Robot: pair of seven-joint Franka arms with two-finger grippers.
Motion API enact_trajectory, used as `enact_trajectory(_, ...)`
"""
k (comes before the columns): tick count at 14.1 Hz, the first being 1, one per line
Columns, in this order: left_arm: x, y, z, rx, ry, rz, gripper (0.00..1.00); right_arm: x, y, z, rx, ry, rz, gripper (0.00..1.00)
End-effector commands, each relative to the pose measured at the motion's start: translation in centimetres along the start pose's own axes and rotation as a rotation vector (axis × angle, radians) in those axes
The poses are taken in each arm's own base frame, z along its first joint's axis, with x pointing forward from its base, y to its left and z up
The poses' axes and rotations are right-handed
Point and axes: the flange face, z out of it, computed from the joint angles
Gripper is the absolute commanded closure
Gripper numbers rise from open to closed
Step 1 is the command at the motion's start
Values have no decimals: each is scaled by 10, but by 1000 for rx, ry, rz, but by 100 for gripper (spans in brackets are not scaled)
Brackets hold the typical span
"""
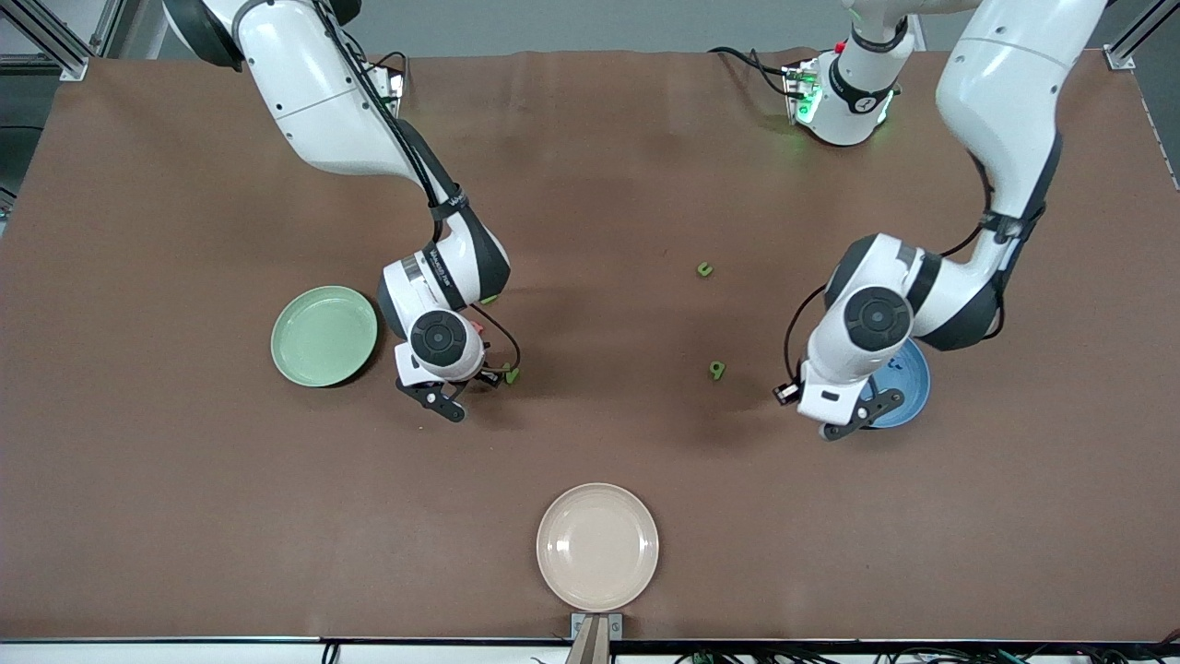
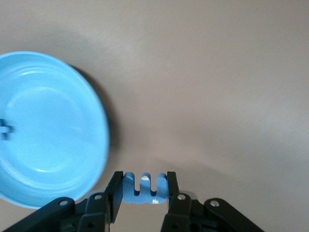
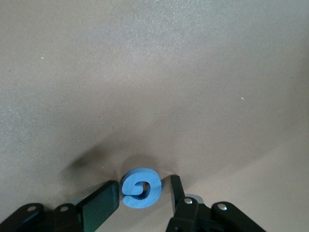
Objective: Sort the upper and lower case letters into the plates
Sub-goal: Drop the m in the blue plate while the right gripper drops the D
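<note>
Tabletop (image 1: 590,166) under brown cloth, front view. Green plate (image 1: 324,335) lies toward the right arm's end; blue plate (image 1: 908,392) lies toward the left arm's end, partly covered by the left arm's wrist. Beige plate (image 1: 597,546) sits nearest the front camera, midway along the tabletop. Two small green letters lie loose between the arms: one hooked letter (image 1: 705,270) farther from the camera, one looped letter (image 1: 716,370) nearer. Right pincer (image 1: 461,392) is low over the cloth just beside the green plate, with a green piece (image 1: 510,374) at its side. Left pincer (image 1: 843,426) hangs at the blue plate's edge.

Left wrist view. Left pincer (image 2: 144,191) is clamped on a blue comb-shaped letter (image 2: 145,189), one finger on each side. Blue plate (image 2: 72,121) lies just beside it, with a small blue piece (image 2: 5,128) inside near the picture's edge.

Right wrist view. Right pincer (image 3: 142,195) stands apart around a blue curled letter (image 3: 140,187) that rests on the cloth. One finger (image 3: 99,207) is near the letter, the other just beside it; contact cannot be told.
</note>
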Motion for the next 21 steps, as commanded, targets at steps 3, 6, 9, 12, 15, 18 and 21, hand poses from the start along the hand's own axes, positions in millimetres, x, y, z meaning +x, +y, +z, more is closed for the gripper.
enact_trajectory(3,-11,-74,8,3,-22,137,85,-6,6,-3,24,-17,2,75)
enact_trajectory(6,-15,-107,36,29,-9,261,85,-4,6,-4,25,-16,5,97)
enact_trajectory(9,-15,-122,52,41,30,327,85,3,11,-16,25,-11,-22,99)
enact_trajectory(12,-19,-135,64,42,20,338,85,19,34,-37,-25,-49,-53,100)
enact_trajectory(15,-15,-146,77,19,23,376,84,28,56,-52,-98,-40,-111,100)
enact_trajectory(18,-13,-155,86,22,20,396,84,40,84,-55,-236,4,-172,100)
enact_trajectory(21,-14,-155,91,23,23,414,84,53,125,-54,-312,25,-255,100)
